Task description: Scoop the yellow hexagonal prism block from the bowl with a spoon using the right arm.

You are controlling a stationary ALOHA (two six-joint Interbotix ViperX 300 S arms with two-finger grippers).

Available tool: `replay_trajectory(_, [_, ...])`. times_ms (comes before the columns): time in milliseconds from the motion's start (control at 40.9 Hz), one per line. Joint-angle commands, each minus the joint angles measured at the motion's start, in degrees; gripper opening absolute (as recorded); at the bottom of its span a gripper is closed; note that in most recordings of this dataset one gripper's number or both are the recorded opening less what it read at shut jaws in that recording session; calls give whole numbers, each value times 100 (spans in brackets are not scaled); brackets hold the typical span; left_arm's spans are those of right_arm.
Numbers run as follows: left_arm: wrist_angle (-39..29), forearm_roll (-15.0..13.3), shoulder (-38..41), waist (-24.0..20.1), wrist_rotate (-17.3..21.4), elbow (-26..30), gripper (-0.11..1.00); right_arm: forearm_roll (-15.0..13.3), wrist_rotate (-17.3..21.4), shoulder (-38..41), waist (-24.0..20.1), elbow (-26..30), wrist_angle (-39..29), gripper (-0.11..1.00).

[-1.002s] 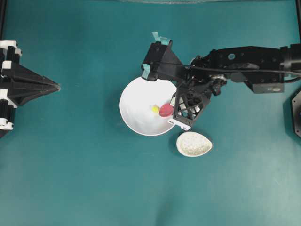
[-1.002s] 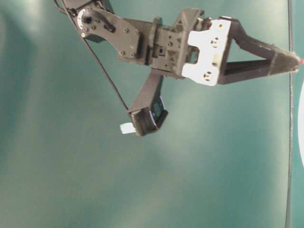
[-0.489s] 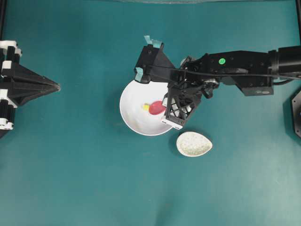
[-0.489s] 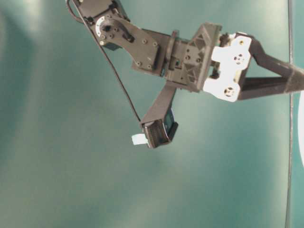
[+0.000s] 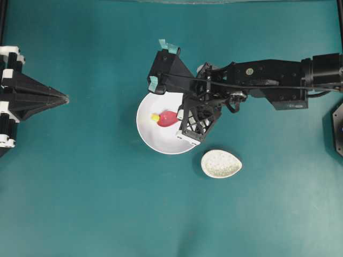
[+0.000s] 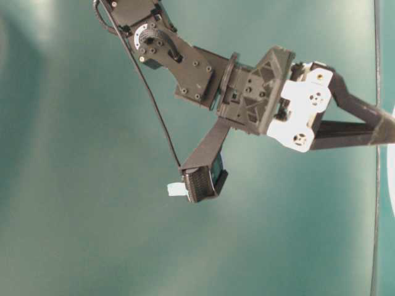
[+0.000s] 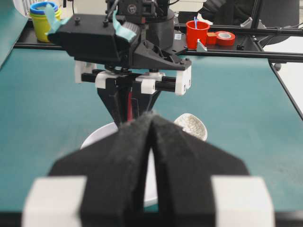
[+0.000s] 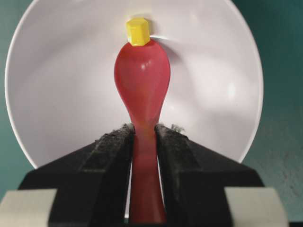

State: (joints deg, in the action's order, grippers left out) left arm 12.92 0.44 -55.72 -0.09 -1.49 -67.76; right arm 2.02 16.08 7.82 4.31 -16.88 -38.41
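Gripping glossy red spoon (image 8: 142, 90), scoop tip touching yellow hexagonal block (image 8: 138, 31), smooth white bowl (image 8: 57, 94)

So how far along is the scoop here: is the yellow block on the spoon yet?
Done: the right gripper is clamped on the spoon handle, scoop inside the bowl. In hand: the scoop's tip meets the yellow hexagonal prism block, which sits at the front edge, not in the scoop. Left: get the block into the scoop and lift it out. The left gripper is shut, away from the bowl.
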Motion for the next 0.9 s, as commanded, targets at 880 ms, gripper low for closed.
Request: replay_trajectory(880, [35, 18, 26, -9, -9, 167, -1, -35, -9, -562, -44, -800, 1635, 23])
